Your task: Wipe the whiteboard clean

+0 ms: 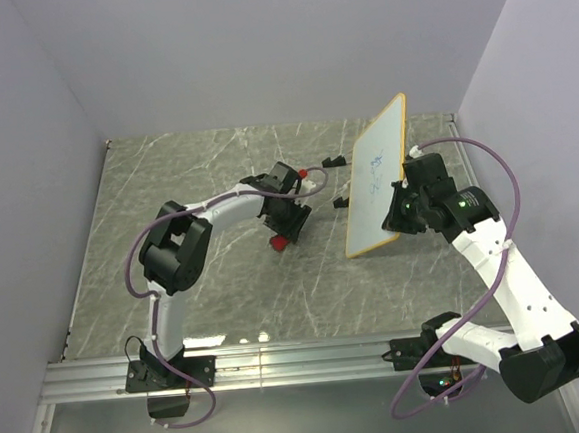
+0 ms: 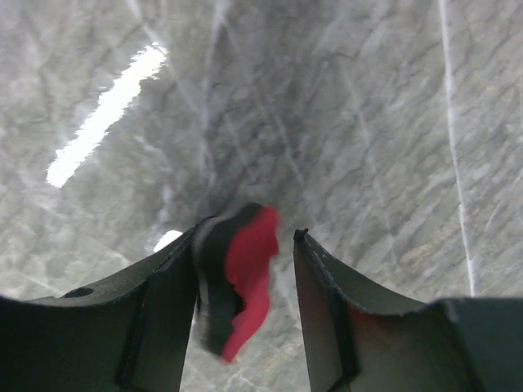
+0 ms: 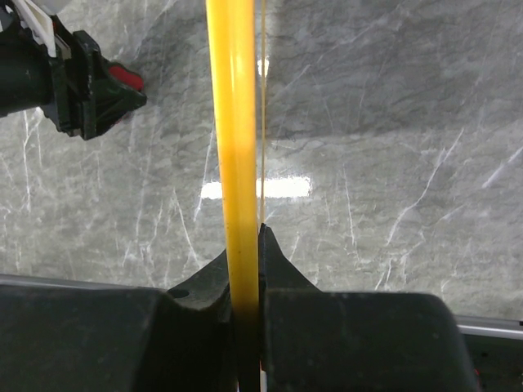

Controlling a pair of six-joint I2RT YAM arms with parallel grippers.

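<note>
right jaws: clamped on whiteboard (image 1: 377, 175) yellow rim, board tilted steeply over worktop (image 1: 225, 292) | left jaws: apart, red eraser (image 2: 245, 278) against one finger, blurred

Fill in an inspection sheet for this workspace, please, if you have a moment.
Surface: grey marbled table, glare patches, no spills seen.
Job's things: whiteboard held on edge, tilted, faint blue scribbles; red eraser at the left end effector.
Clutter: two small dark items beside the board, unidentifiable.
End effectors: right end effector clamped on the board's yellow rim; left end effector open, eraser against one finger, gap to the other.
Cables: purple cable looping along each arm.
Surroundings: plain pale walls on three sides; metal rail at the near edge.
</note>
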